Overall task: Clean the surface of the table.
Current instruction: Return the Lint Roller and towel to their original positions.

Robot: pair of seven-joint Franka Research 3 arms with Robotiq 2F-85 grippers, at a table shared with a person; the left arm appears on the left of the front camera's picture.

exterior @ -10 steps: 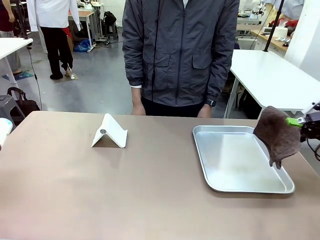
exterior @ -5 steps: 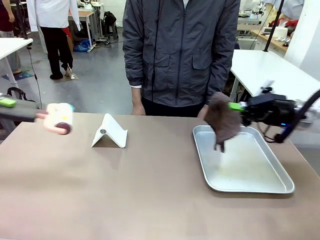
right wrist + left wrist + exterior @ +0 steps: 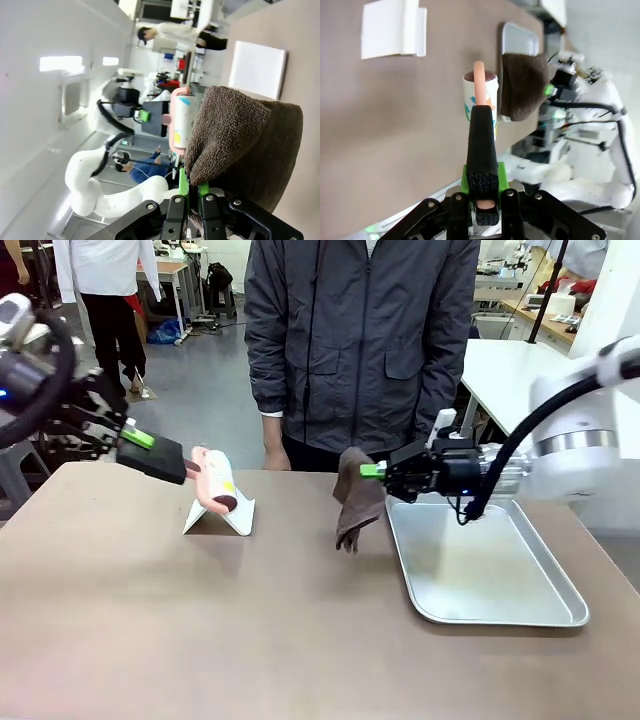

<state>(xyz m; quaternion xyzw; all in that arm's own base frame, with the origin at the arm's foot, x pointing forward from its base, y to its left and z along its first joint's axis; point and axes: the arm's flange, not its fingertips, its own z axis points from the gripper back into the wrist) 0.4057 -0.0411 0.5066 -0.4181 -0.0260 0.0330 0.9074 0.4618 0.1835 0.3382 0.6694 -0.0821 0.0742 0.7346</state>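
Right pincer (image 3: 372, 471) grips a brown cloth (image 3: 355, 498) mid-frame above the surface (image 3: 250, 620); left pincer (image 3: 186, 468), upper left, clamps a roller (image 3: 215, 480).

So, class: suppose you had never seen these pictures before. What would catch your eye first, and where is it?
Two robot arms meet over the brown table. The right gripper, jaws shut, dangles a dark brown cloth just left of the silver tray. The left gripper holds a pink-handled lint roller above a white folded stand, while a person in a grey jacket stands at the far edge.
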